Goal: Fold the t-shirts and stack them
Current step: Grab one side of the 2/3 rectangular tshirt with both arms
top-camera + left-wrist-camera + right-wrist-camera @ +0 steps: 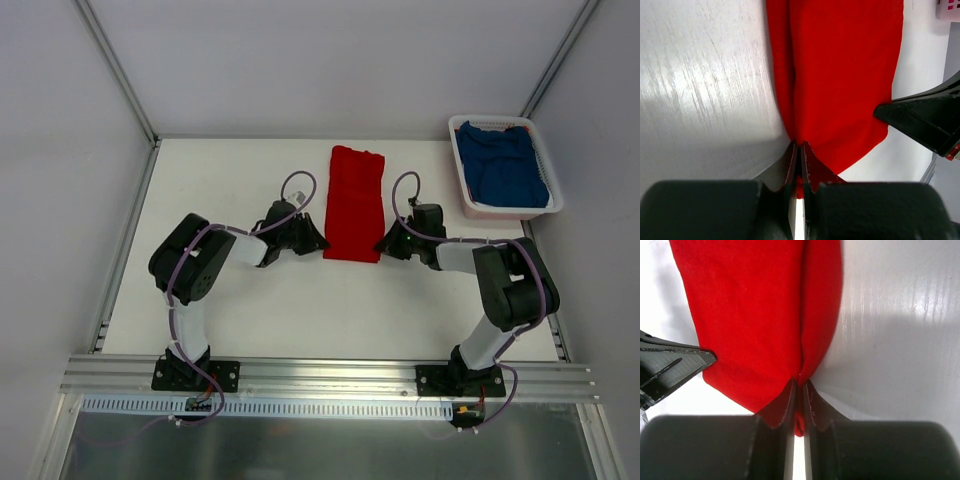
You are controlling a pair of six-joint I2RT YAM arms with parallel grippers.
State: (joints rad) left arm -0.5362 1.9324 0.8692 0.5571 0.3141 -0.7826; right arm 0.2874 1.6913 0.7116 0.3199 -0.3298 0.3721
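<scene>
The red t-shirt [355, 203] lies folded into a long narrow strip in the middle of the table, running away from the arms. My left gripper [318, 243] is at its near left corner, shut on a pinch of the red t-shirt [840, 75]; the cloth shows between the left gripper [800, 146] jaws. At the near right corner my right gripper [384, 245] is likewise shut on the red t-shirt [755, 315], with red cloth between the right gripper [799, 385] jaws. The blue t-shirt [503, 166] lies bunched in the basket.
A white slatted basket [462, 170] stands at the back right corner of the table. Grey walls and metal rails close in the table at the left, back and right. The opposite gripper's fingertip [920, 117] shows in each wrist view.
</scene>
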